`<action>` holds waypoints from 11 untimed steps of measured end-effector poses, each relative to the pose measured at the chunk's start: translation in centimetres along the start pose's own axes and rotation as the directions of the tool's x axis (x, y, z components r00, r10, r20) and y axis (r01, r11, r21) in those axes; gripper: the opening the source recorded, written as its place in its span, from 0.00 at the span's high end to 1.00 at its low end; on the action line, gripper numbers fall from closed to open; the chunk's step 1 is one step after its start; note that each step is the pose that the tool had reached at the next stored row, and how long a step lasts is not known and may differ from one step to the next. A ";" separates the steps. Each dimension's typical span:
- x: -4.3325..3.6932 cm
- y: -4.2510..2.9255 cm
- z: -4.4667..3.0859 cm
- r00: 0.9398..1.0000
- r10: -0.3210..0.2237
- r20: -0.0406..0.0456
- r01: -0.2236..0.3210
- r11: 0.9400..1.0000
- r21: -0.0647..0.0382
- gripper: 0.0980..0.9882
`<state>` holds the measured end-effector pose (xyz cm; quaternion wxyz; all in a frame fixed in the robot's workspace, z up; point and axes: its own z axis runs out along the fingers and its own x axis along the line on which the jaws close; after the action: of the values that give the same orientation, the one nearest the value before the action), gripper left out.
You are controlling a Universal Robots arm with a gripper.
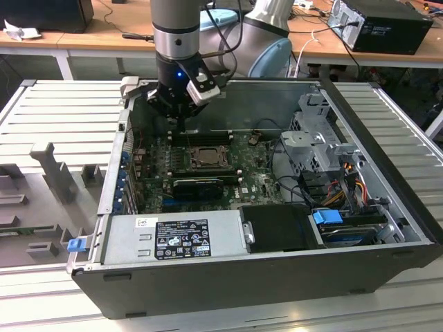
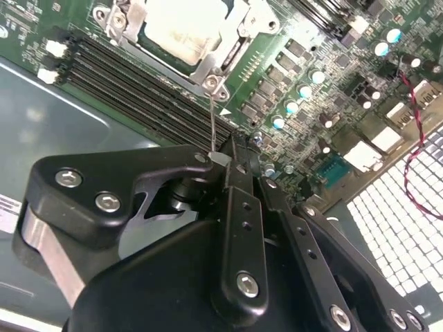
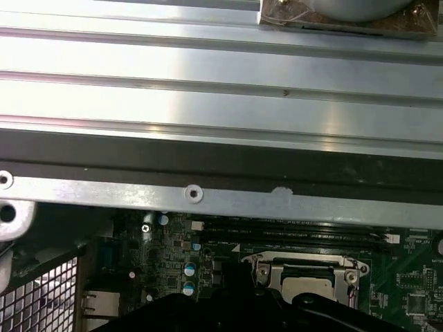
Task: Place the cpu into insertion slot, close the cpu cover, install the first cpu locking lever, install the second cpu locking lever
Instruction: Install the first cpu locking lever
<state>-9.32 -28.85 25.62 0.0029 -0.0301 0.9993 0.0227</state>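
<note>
The chip [image 2: 181, 28] already lies flat in its socket [image 1: 205, 157] near the middle of the green board [image 1: 252, 181], and the metal cover [image 2: 208, 66] is folded down over it, so the pale top shows through the cover's square window. That order makes sense — the cover can only clamp once the chip is seated, and the wire levers are what lock the cover in turn.

The pincer [image 2: 223, 160] sits low inside the open computer case [image 1: 360, 228], just behind the socket, beside the long black memory slots [image 2: 149, 93]. In the second wrist view its black fingers [image 2: 239, 207] are drawn tightly together, and a thin wire lever [image 2: 212, 121] runs from the corner of the cover straight down to the fingertips — they appear to pinch its free end, though the contact itself is too fine to be sure of. Holding the lever by its tip would give the most leverage for swinging it.

In the first wrist view the socket and cover [image 3: 308, 271] lie just below the case's back wall [image 3: 221, 197]. The case rests on a ribbed metal table [image 1: 62, 114].
</note>
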 end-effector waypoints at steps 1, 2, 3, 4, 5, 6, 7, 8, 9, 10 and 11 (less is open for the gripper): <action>-0.16 -0.01 0.00 1.000 0.000 0.000 0.000 1.000 0.000 0.99; -0.43 -0.03 0.02 1.000 0.000 0.000 0.000 1.000 0.000 0.99; -0.61 -0.04 0.04 1.000 0.000 0.000 0.000 1.000 0.000 0.99; -0.79 -0.05 0.06 1.000 0.000 0.000 0.000 1.000 0.000 0.99; -0.92 -0.06 0.06 1.000 0.000 0.000 0.000 1.000 0.000 0.99; -1.16 -0.07 0.07 1.000 0.000 0.000 0.000 1.000 0.000 0.99; -1.38 -0.09 0.08 1.000 0.000 0.000 0.000 1.000 0.000 0.99; -1.57 -0.10 0.09 1.000 0.000 0.000 0.000 1.000 0.000 0.99; -1.69 -0.11 0.10 1.000 0.000 0.000 0.000 1.000 0.000 0.99; -1.93 -0.12 0.12 1.000 0.000 0.000 0.000 1.000 0.000 0.99; -2.22 -0.14 0.14 1.000 0.000 0.000 0.000 1.000 0.000 0.99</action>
<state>-7.10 -28.85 25.50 0.0029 -0.0301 0.9993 0.0227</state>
